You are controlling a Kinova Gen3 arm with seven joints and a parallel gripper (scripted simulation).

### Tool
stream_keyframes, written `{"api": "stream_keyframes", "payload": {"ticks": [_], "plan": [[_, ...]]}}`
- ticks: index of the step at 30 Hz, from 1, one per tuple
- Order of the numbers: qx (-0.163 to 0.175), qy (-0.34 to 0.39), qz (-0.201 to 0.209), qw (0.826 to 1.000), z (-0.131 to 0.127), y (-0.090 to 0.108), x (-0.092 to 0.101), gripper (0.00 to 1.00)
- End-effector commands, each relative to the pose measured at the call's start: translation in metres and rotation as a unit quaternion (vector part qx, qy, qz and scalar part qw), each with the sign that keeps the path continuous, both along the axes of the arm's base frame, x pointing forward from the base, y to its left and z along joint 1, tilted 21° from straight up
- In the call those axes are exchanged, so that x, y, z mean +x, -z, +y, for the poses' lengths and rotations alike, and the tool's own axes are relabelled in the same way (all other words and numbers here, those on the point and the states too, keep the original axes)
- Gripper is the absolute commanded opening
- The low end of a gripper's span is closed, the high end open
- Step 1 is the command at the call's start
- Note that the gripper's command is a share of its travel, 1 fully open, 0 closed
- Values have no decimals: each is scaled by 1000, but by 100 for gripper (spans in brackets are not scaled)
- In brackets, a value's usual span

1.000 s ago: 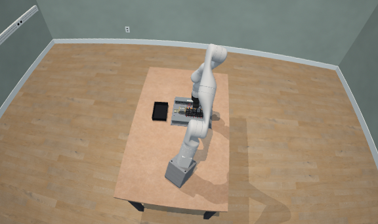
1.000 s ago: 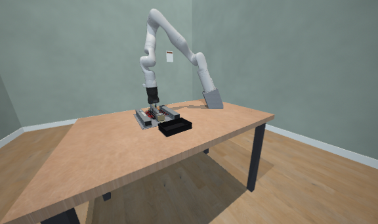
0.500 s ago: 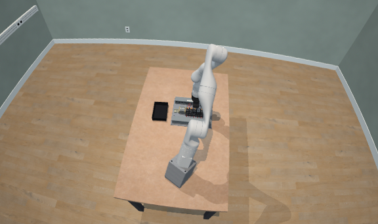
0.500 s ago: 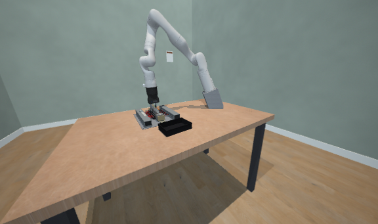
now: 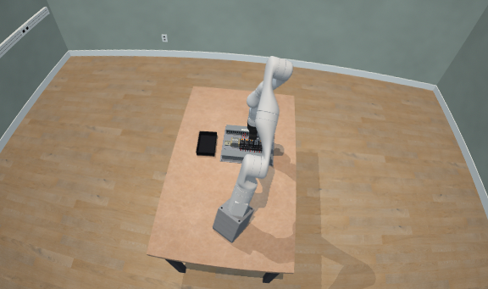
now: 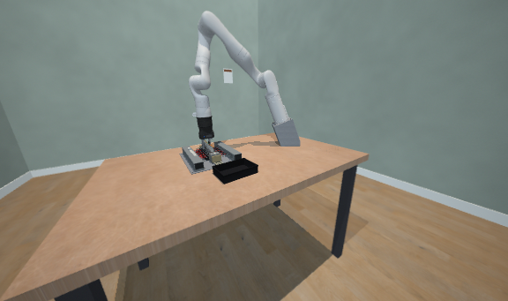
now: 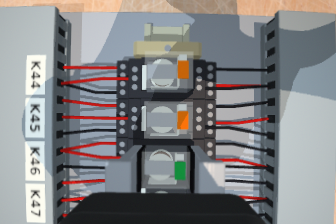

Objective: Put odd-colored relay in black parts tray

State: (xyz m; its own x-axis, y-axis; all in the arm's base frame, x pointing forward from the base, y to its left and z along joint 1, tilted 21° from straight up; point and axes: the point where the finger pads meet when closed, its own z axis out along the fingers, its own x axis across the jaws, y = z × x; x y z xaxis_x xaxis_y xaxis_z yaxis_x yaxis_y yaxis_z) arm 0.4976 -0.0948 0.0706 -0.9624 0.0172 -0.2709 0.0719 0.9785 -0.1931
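Note:
The relay with the green button [image 7: 161, 169] is beside label K46 in the wrist view. My gripper [image 7: 166, 161] [image 6: 206, 146] is shut on it, one finger on each side. The relay stands in line with its neighbours; whether it has risen slightly in its socket I cannot tell. Two relays with orange buttons, one by K44 [image 7: 162, 72] and one by K45 [image 7: 162, 120], sit in their sockets. The other relays are hidden under the gripper. The relay panel [image 7: 101, 32] [image 5: 230, 158] [image 6: 191, 158] looks flat on the table. The black parts tray [image 5: 207, 144] [image 6: 238, 176] looks empty.
Grey wire ducts, left [image 7: 21, 35] and right [image 7: 309, 50] in the wrist view, stand along both sides of the relay row. Red and black wires run from them to the sockets. The tray lies beside the panel, left of it in the top view.

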Motion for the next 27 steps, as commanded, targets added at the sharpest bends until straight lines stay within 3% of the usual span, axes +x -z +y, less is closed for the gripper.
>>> {"api": "stream_keyframes", "payload": {"ticks": [1,27], "plan": [[-2,-2,-7,1000,-1,-2,1,0],[-3,-6,-26,1000,0,-2,0,0]]}}
